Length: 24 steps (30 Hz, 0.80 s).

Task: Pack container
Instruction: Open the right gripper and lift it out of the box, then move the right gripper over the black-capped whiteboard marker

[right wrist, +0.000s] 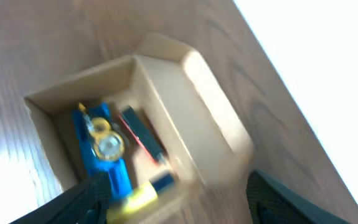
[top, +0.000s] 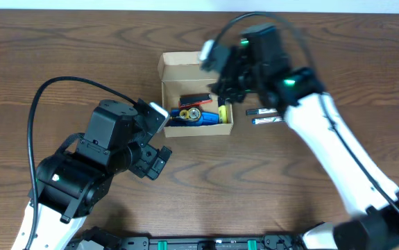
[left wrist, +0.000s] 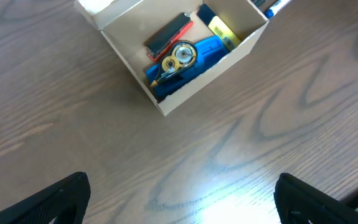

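Hovering over the part-filled container (top: 199, 130) with right hand (right wrist: 179, 202) spread and empty, holding left hand (left wrist: 179, 199) wide open, probably needing next to grasp the dark sticks (top: 267, 121) beside it.

Matt cardboard container (top: 183, 65) on smooth woodgrain table (top: 255, 182).

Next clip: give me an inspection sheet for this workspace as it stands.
Surface: wooden table, bare grain, some glare.
Job's things: container open, flap back; inside it a blue item, red-and-black item and yellow item.
Clutter: two small dark items on the table right of the container.
Grippers: left gripper open, empty, short of the container; right gripper open above the container.
Cables: black cable arcs up at left.
Surroundings: black rail at the near edge.
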Tool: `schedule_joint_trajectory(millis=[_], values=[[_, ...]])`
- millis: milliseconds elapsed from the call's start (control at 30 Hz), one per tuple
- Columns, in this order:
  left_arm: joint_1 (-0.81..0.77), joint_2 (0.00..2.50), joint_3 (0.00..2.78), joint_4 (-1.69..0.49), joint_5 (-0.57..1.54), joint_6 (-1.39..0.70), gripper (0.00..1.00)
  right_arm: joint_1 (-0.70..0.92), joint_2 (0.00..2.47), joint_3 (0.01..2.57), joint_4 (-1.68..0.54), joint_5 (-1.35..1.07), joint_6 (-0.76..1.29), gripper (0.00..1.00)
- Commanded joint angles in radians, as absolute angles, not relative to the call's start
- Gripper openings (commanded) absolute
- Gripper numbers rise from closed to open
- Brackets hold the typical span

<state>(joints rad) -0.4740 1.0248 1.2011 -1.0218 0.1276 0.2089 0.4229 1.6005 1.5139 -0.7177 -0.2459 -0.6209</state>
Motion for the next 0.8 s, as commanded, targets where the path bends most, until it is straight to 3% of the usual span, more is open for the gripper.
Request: schedule_joint_trajectory(millis=[0,233,700,733,767], values=[[-0.47,1.026,1.213,-1.024,0.13,0.202,0.95,0.353,1.574,1.518,-0.787,-0.178,-0.529,0.73],[-0.47,1.026,1.213,-1.024,0.13,0.202,0.95,0.202,1.583,1.497,-0.918,-0.165,-0.357,0.72],[-0.47,1.026,1.213,-1.024,0.13,0.202,0.95,0.106,1.711,1.47,-0.97,-0.127,0.476,0.8],[-0.47,1.026,1.213,-1.024,0.13,0.202,0.95,0.106,1.726,1.47,-0.971,-0.137,0.534,0.82],[-0.47,1.026,1.213,-1.024,0.13,0.202,0.95,0.106,1.74,1.47,-0.968,-0.152,0.588,0.91]])
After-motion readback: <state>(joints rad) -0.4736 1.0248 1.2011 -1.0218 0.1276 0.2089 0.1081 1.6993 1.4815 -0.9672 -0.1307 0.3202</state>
